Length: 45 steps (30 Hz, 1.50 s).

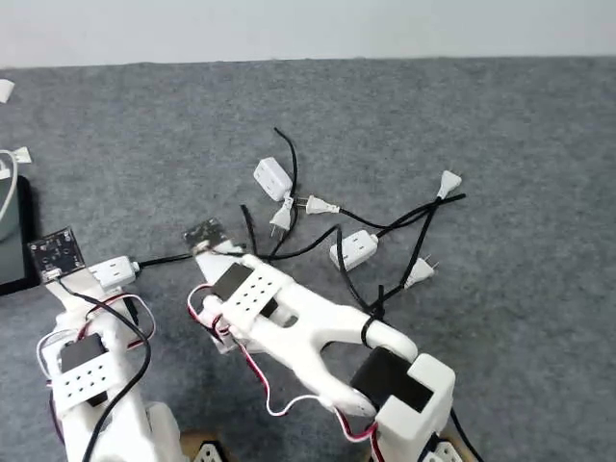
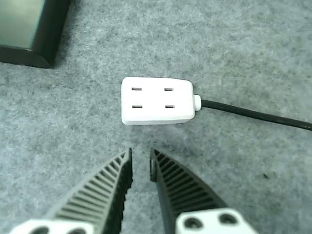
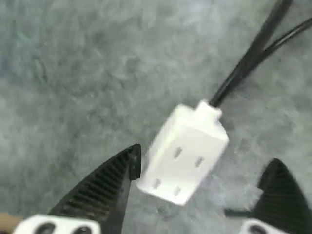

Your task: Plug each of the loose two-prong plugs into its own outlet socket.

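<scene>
- The white socket block (image 3: 187,158) lies between the fingers of the right gripper (image 3: 204,161). Its slotted face is turned up toward the wrist, and its black cord (image 3: 243,63) leaves the far end. Neither finger seems to touch it.
- It looks like a hard, smooth, light plastic shell. A pinch would probably make it skid on the grey mat (image 3: 73,73) or swing on its stiffish cord. The best hold is across the two long flat sides, clear of the slots.
- The right gripper is spread wide and holds nothing.
- A second outlet block (image 2: 157,101) sits just ahead of the left gripper (image 2: 140,153), apart from its tips. That gripper's fingers are barely parted and hold nothing.
- The nearer plug (image 1: 322,205) and the farthest plug (image 1: 449,181) lie beyond the right arm's end. They are small and light, so the moulded body behind the prongs is the part to grasp.
</scene>
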Each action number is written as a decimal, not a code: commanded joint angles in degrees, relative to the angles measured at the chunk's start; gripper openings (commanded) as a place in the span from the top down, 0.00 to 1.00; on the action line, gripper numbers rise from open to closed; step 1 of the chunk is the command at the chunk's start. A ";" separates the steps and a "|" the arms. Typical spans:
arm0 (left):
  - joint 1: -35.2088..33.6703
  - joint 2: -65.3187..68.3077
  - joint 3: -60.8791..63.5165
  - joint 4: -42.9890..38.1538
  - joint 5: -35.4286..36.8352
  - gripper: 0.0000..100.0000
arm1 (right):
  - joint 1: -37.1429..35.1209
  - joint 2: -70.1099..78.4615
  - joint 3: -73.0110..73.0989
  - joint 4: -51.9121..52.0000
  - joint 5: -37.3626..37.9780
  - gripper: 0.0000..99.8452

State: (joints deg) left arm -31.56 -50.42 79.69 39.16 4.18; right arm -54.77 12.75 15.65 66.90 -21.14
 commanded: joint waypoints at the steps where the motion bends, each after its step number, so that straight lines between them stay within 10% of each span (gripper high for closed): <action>1: 2.20 -0.97 -2.15 2.99 -0.26 0.94 | 4.26 -8.84 -4.04 4.79 1.58 0.82; 10: 14.59 -13.71 -8.57 25.41 8.62 0.95 | 22.02 -40.57 17.49 -4.00 9.41 0.99; 22: 41.41 -26.29 1.54 18.99 21.80 0.76 | 47.60 -48.40 32.35 -10.51 15.30 0.99; 45: 48.62 10.20 -9.10 12.84 25.32 0.79 | 50.33 -26.07 24.97 -13.85 15.38 0.99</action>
State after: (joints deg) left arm 16.53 -46.81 75.65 55.16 29.67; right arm -5.01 -13.19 44.13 54.15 -6.46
